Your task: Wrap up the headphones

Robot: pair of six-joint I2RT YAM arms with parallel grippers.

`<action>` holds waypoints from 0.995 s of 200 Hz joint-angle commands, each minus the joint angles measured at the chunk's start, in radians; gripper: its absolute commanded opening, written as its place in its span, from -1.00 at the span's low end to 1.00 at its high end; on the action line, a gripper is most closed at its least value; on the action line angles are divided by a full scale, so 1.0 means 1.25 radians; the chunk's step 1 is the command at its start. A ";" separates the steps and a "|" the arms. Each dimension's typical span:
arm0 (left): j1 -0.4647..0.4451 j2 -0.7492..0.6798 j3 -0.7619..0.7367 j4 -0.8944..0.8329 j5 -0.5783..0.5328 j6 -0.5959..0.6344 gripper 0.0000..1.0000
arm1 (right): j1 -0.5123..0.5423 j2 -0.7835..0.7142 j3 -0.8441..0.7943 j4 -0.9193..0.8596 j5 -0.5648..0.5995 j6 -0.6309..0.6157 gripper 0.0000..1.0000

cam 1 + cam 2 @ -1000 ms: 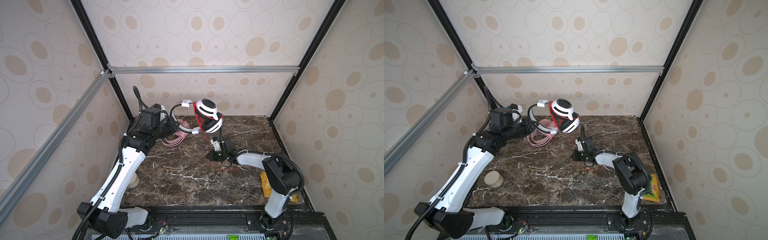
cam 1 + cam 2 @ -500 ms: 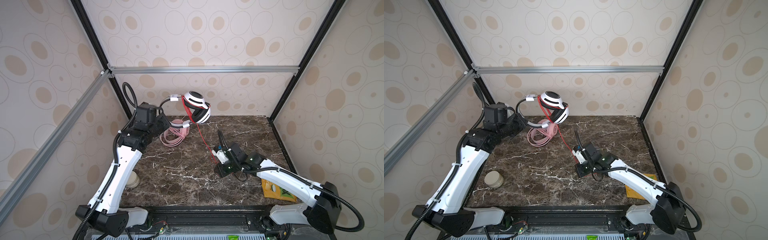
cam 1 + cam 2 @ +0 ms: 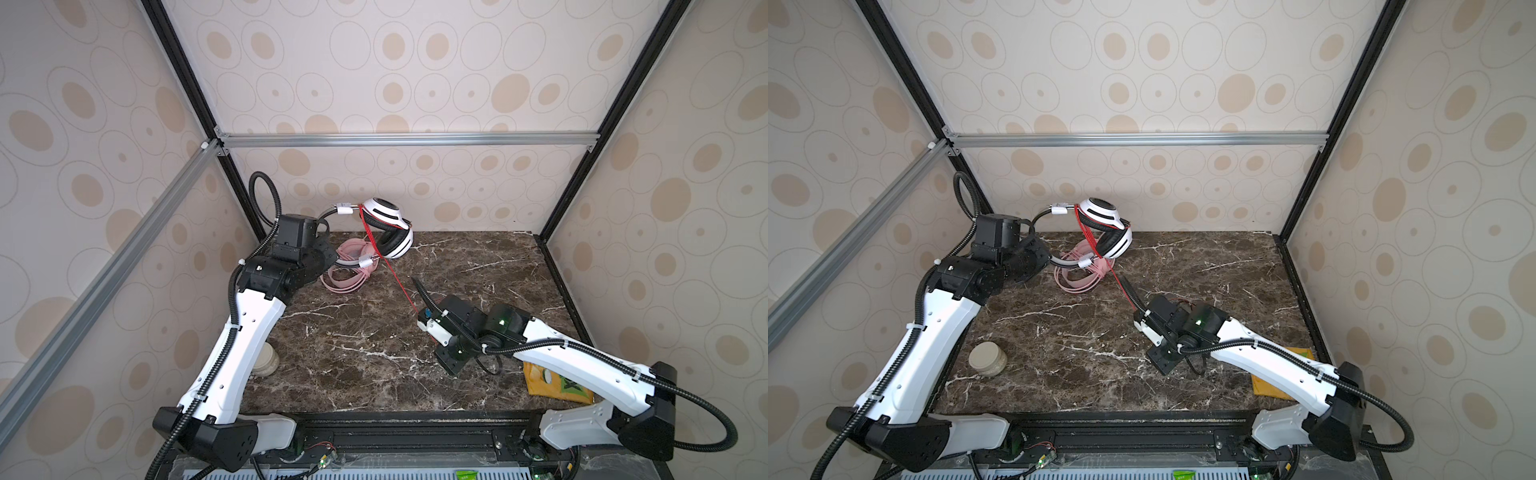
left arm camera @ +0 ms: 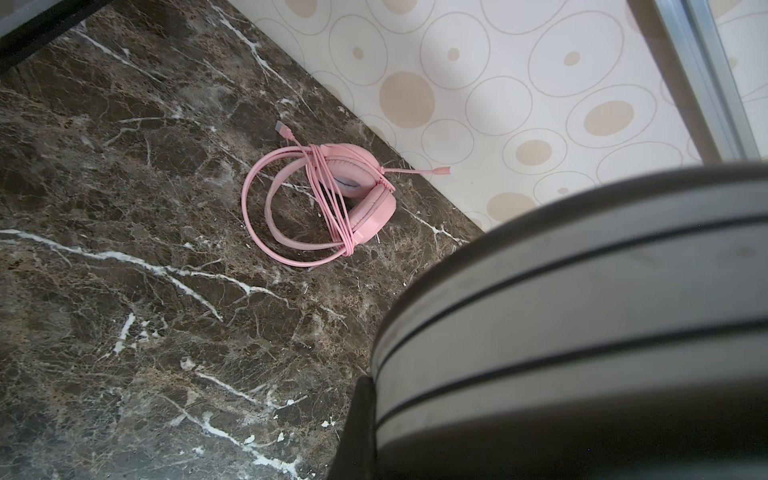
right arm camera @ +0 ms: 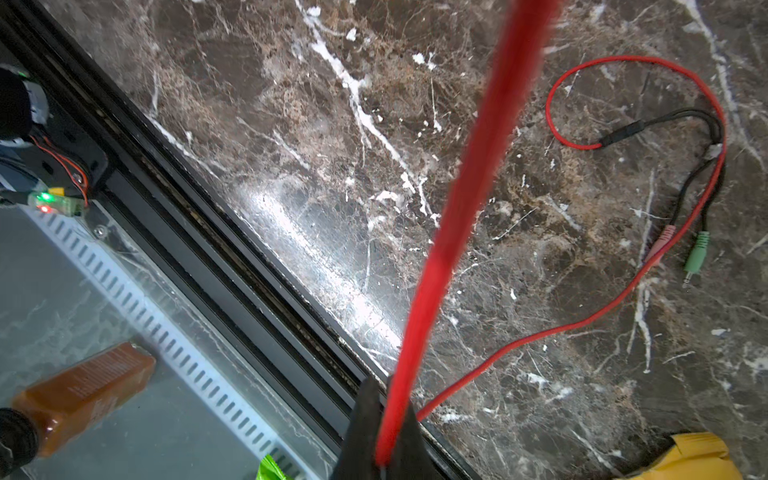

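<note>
The white-and-black headphones (image 3: 388, 232) (image 3: 1106, 232) hang in the air at the back of the table. My left gripper (image 3: 332, 261) is shut on their silver headband (image 4: 582, 311); one dark finger (image 4: 359, 424) shows beside it. Their thin red cable (image 3: 395, 278) (image 3: 1117, 278) is wound over the ear cups and runs taut down to my right gripper (image 5: 384, 449), shut on it above the table's middle. The cable's free end with pink and green plugs (image 5: 698, 249) lies on the marble. The pink headphones (image 3: 353, 268) (image 4: 332, 199) lie below, by the back wall, with their cable wound round them.
A round beige container (image 3: 266, 361) (image 3: 987, 359) stands at the left edge beside my left arm. A yellow packet (image 3: 552, 382) lies at the front right under my right arm. Patterned walls close three sides. An orange bottle (image 5: 79, 395) lies beyond the front rail.
The left gripper carried the white-and-black headphones to the left. The right gripper drew back toward the front with the red cable, which now runs straight and taut.
</note>
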 commanded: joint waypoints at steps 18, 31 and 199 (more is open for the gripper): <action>0.008 -0.021 0.014 0.045 -0.067 -0.025 -1.00 | 0.054 0.017 0.101 -0.100 0.069 -0.041 -1.00; 0.008 -0.010 0.022 0.008 -0.096 -0.022 -1.00 | 0.070 0.018 0.159 -0.136 0.110 -0.057 -1.00; -0.403 0.226 0.115 -0.164 -0.249 0.357 -1.00 | 0.049 0.027 0.552 -0.185 0.506 -0.369 -1.00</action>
